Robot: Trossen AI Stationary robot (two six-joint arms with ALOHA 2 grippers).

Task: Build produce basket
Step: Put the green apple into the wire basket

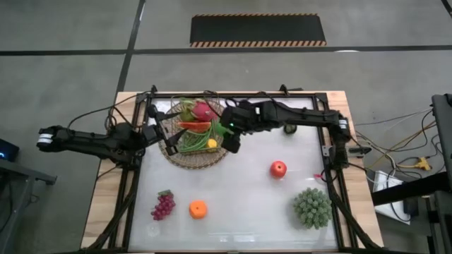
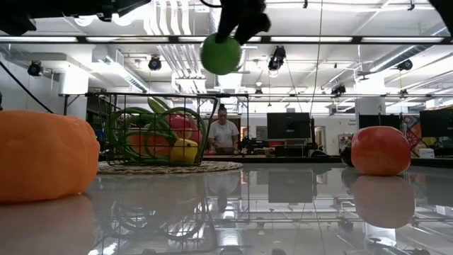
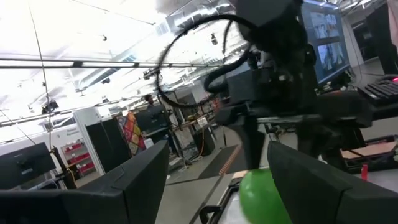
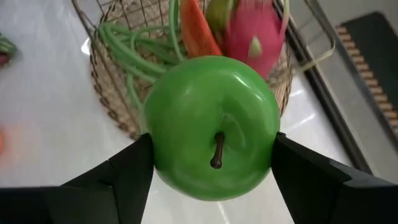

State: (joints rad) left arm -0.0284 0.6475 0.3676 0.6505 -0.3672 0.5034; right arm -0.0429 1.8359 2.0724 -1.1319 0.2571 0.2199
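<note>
Frame center: we see the right gripper (image 4: 211, 168) grasping a green apple (image 4: 211, 124) above the basket (image 1: 191, 156) rim; 1 red apple (image 1: 277, 168), orange (image 1: 198, 209), grapes (image 1: 163, 205) lie lower. Left gripper (image 1: 157, 130): part open and empty.

- We see a grey floor (image 1: 63, 28) across the top of the high view, crossed by dark lines.
- A black mat (image 1: 258, 30) with striped edges lies at top centre.
- Cables (image 1: 395, 152) trail at the right edge.
- In the low view, a white ceiling (image 2: 354, 21) with pipes and hanging lamps (image 2: 155, 63) fills the top.
- At mid-frame a person (image 2: 224, 132) stands by a dark monitor (image 2: 287, 125).
</note>
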